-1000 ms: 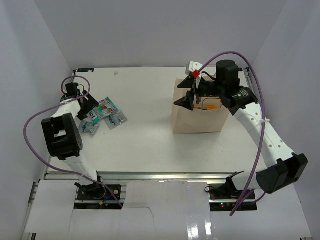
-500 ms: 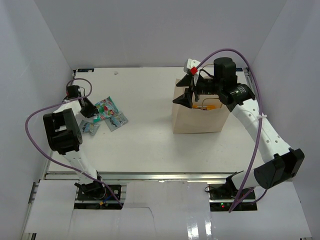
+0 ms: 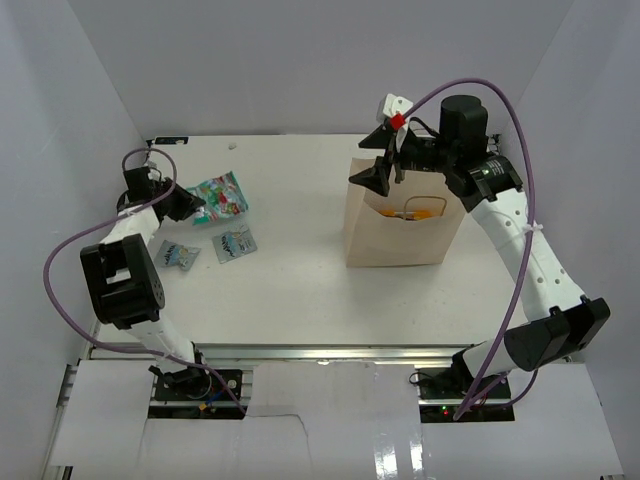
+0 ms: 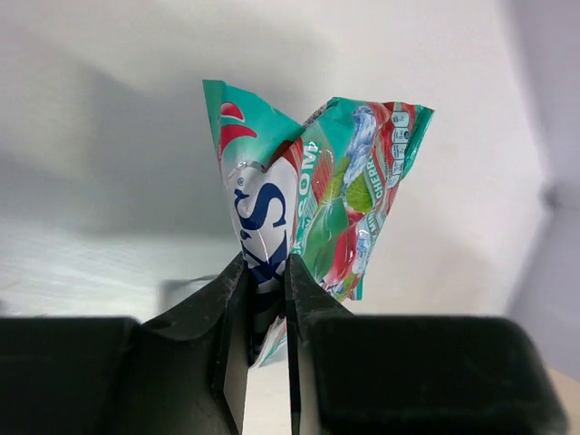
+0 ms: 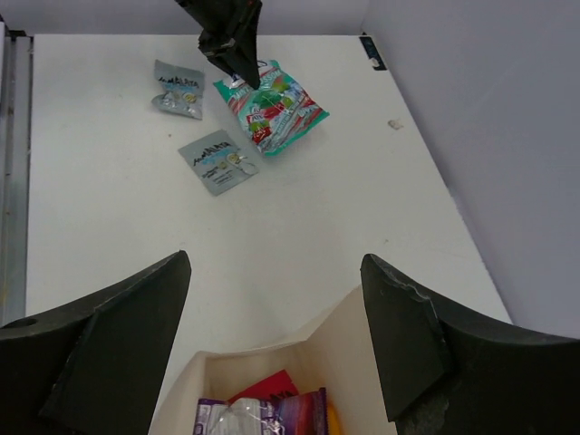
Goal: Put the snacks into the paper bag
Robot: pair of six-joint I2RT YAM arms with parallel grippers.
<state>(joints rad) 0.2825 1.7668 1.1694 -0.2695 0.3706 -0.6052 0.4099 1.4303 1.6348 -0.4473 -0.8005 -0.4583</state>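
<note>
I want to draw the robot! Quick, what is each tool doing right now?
Left tool: closed, holding the teal snack packet.
Right tool: open, holding nothing, above the paper bag.

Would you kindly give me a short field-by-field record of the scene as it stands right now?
left gripper: left gripper shut on the teal snack packet, pinching one edge
right gripper: right gripper open, above the bag's mouth, holding nothing
paper bag: paper bag upright and open on the right of the table
inside bag: purple packet and red packet visible
not yet bagged: two silvery packets lying flat, apart, near the left arm
</note>
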